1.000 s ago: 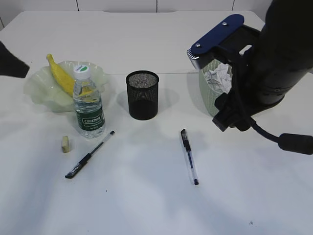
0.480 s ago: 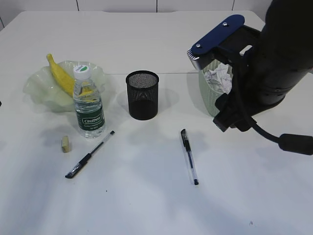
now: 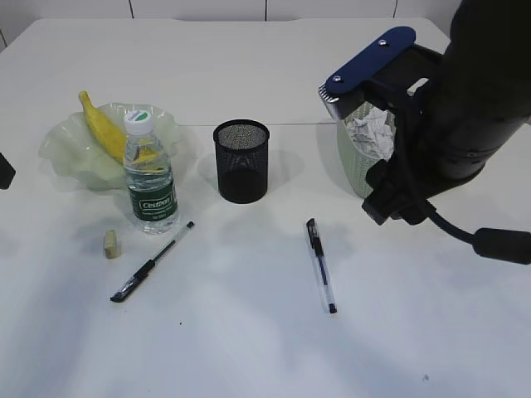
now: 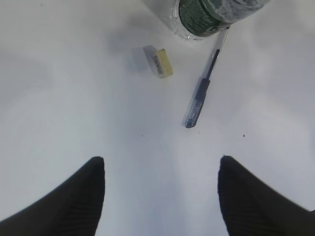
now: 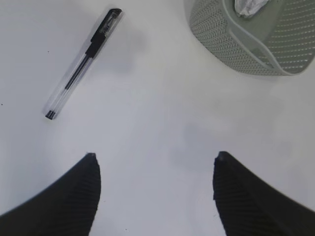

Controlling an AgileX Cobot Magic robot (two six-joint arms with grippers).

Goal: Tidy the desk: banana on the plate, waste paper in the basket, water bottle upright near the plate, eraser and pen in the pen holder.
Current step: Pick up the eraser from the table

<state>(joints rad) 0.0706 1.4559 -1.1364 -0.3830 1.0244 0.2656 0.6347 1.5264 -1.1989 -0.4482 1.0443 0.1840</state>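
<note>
Beside the mesh pen holder [image 3: 241, 161], eraser and two pens wait uncollected.
Left gripper [image 4: 161, 196] hovers spread and empty over the eraser [image 4: 159, 62] and nearer pen [image 4: 204, 85]; right gripper [image 5: 155, 194], also spread, hangs near the other pen [image 5: 82, 62]. Banana, paper and bottle look placed, probably; next comes pinching the eraser.

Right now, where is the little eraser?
In the exterior view the eraser lies on the table's left side, just in front and left of the upright bottle, beside the left pen. It is not in the mesh holder yet.
</note>
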